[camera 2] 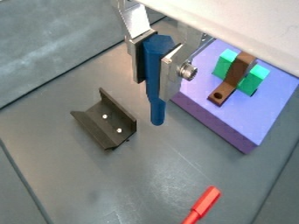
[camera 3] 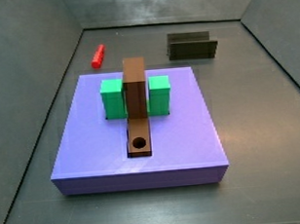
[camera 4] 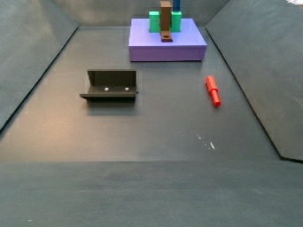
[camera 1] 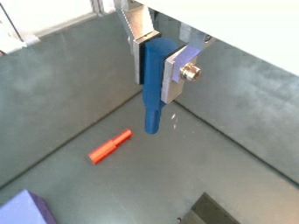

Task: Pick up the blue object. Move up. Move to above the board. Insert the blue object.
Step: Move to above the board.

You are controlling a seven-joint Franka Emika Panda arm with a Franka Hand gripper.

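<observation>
In both wrist views my gripper is shut on the blue object, a thin blue peg held upright with its lower end hanging free above the grey floor. The board is a narrow brown plank with a round hole near one end. It lies on the purple slab between green blocks, off to the side of the peg. The board also shows in both side views. The gripper is out of frame in both side views.
A red stick lies on the floor. The fixture stands on the floor. Grey walls enclose the floor.
</observation>
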